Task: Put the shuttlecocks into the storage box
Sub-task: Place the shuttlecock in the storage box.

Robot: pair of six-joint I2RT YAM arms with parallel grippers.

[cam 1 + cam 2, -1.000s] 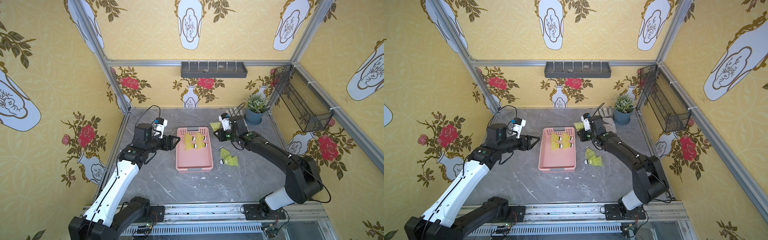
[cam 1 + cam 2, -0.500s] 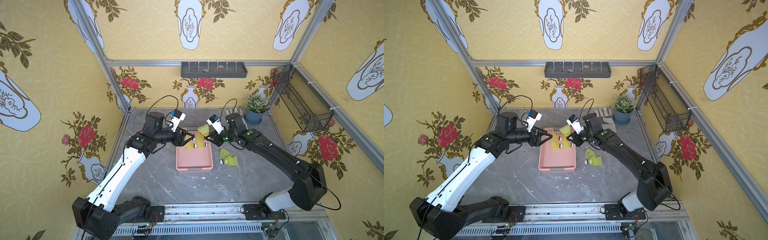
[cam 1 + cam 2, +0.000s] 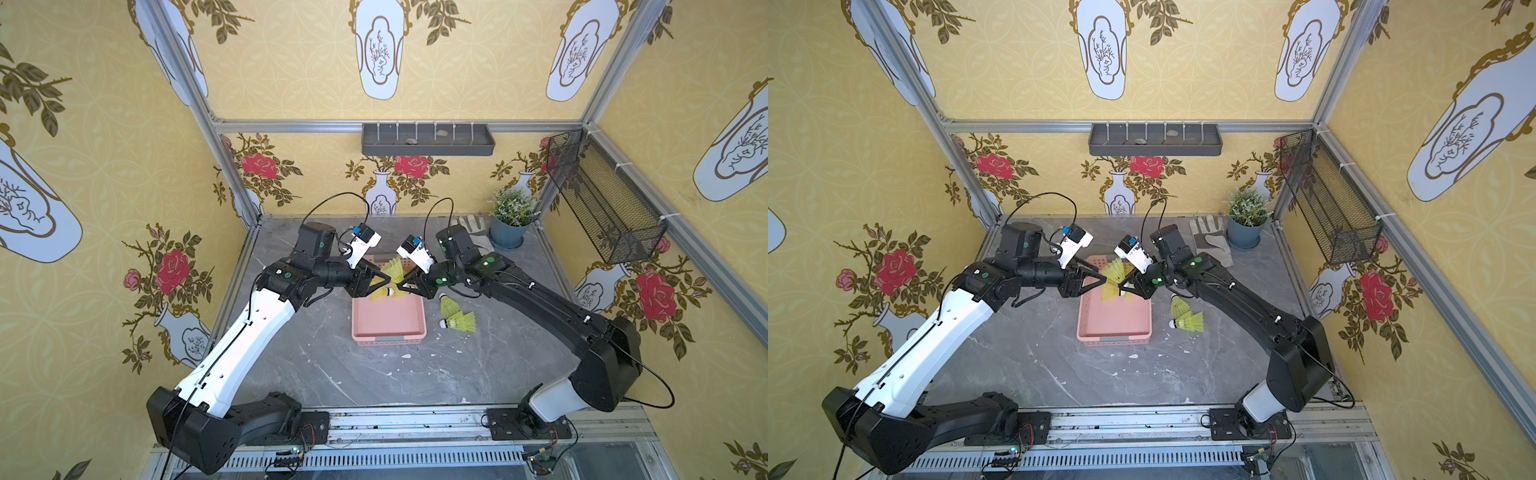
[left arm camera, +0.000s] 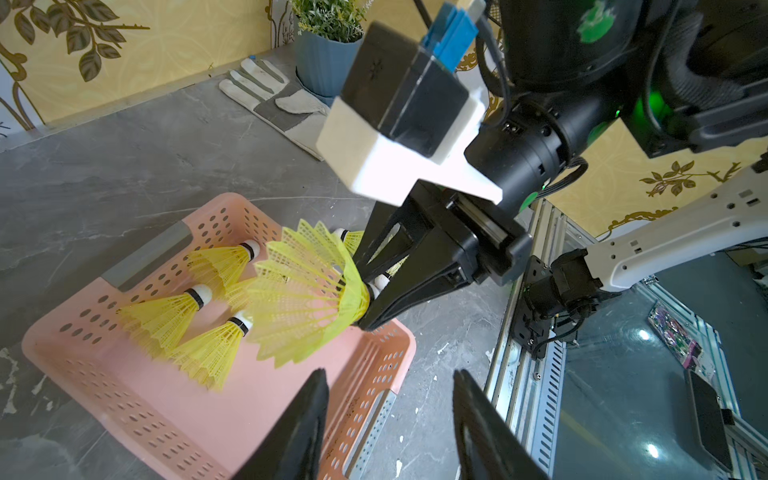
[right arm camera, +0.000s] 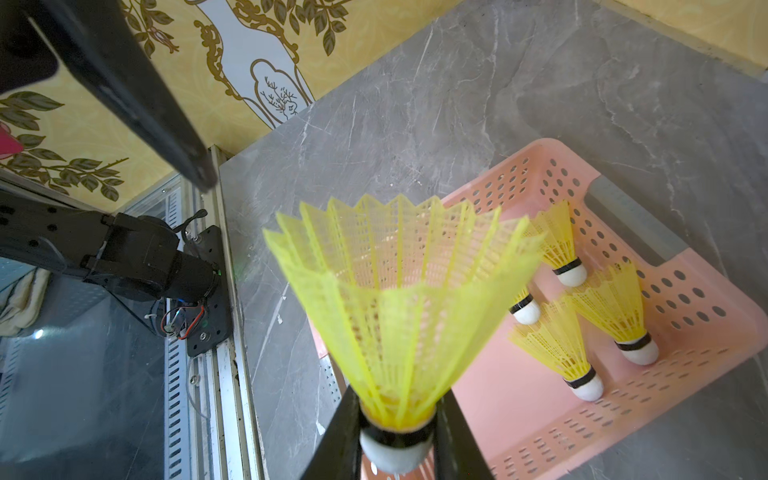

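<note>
My right gripper [image 5: 395, 440] is shut on the black-banded tip of one yellow-green shuttlecock [image 5: 399, 299], skirt pointing away from it, above the far end of the pink storage box [image 3: 388, 334]. In both top views this held shuttlecock [image 3: 392, 268] [image 3: 1115, 270] hangs between the two grippers. My left gripper [image 4: 389, 376] faces it, open and empty, its tips just short of the skirt [image 4: 303, 303]. Several shuttlecocks [image 5: 615, 316] lie in the box's far end. Two more [image 3: 451, 306] [image 3: 461, 322] lie on the table right of the box.
A grey work glove [image 3: 1210, 243] and a potted plant [image 3: 1246, 220] sit at the back right. A black mesh basket [image 3: 602, 208] hangs on the right wall, a dark grey tray [image 3: 428, 139] on the back wall. The two wrists are close together over the box.
My left arm swung from left of the box to over its far end, jaws narrowing. My right gripper carried the shuttlecock from the back right to above the box.
</note>
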